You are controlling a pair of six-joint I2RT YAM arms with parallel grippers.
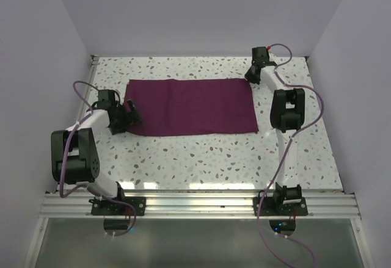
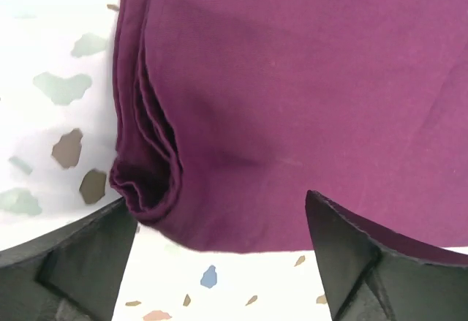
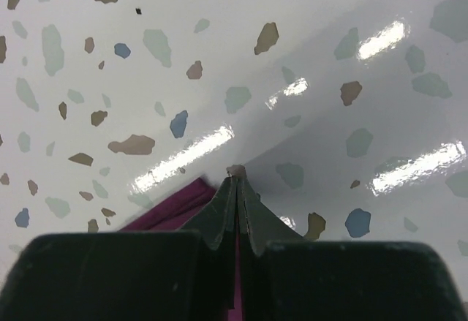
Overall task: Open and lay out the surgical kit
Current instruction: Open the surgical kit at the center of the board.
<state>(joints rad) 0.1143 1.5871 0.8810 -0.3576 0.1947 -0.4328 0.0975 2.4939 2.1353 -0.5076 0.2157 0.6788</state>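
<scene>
The surgical kit shows as a dark purple cloth wrap [image 1: 190, 106] lying flat across the back of the speckled table. My left gripper [image 1: 131, 113] sits at the wrap's near-left corner with its jaws wide open. In the left wrist view the folded layers of that corner [image 2: 146, 182] lie between my left gripper's [image 2: 219, 204] black fingers [image 2: 344, 248], and nothing is held. My right gripper [image 1: 251, 76] is at the wrap's far-right corner. In the right wrist view its jaws [image 3: 235, 180] are shut on a sliver of purple cloth [image 3: 175, 208].
The table [image 1: 201, 158] is white with coloured flecks. White walls close it in at the left, back and right. An aluminium rail [image 1: 195, 204] with both arm bases runs along the near edge. Purple cables loop off both arms.
</scene>
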